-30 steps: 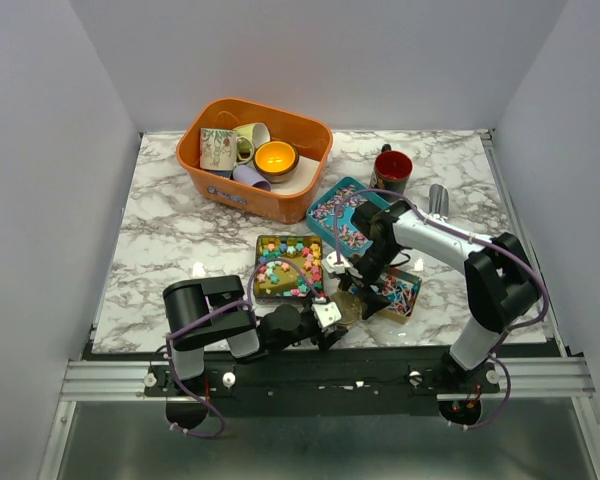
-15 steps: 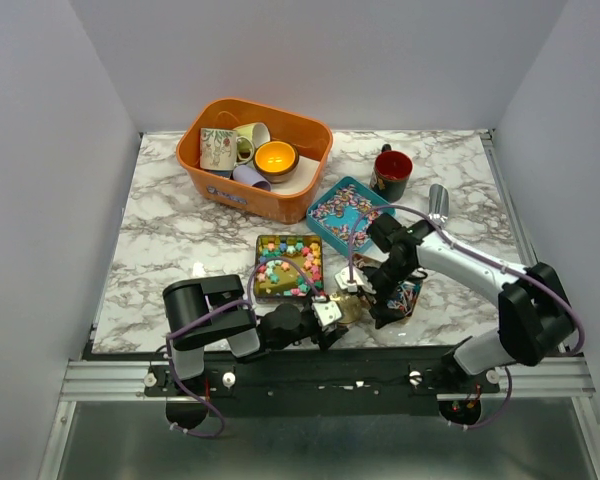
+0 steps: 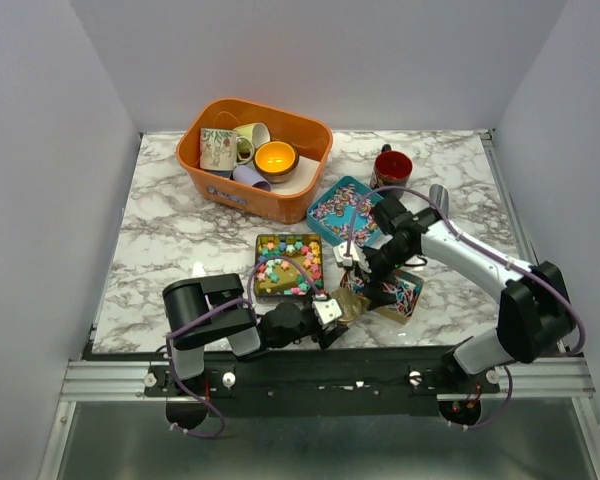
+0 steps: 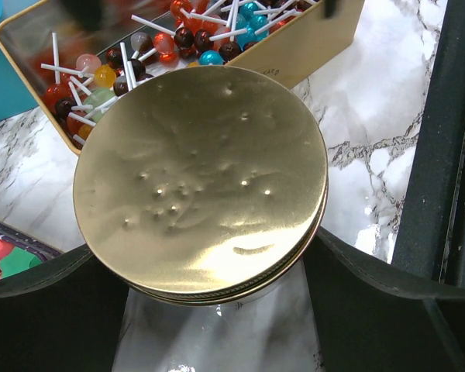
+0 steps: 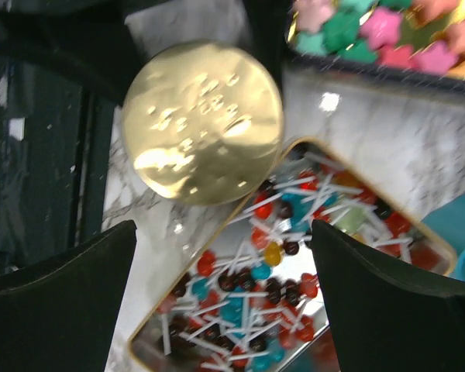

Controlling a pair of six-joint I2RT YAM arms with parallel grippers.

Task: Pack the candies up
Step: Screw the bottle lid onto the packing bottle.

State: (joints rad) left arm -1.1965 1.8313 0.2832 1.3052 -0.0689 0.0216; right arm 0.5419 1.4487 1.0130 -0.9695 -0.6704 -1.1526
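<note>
I see the white marble table [image 3: 170, 230]. Right claw [image 5: 223, 240]: spread, holding nothing, directly above the rectangular gold tin [image 4: 318, 50] of red and blue lollipop candies [image 5: 271, 256]. Left claw [image 4: 205, 248]: holding a jar under its round gold metal lid. The pastel star candies [image 3: 285, 265] are just beyond it, to its left.

1. From above, the light is bright and even. The marble table [image 3: 170, 230] is sharp and carries only faint, soft shadows.
2. Between the fingers of the left claw [image 4: 205, 248], the gold lid [image 4: 201, 170] is crisp, with soft white glare patches. The fingers themselves are nearly black.
3. Under the right claw [image 5: 223, 232], everything is blurred. The lollipops [image 5: 271, 256] smear and glare flares on the lid.
</note>
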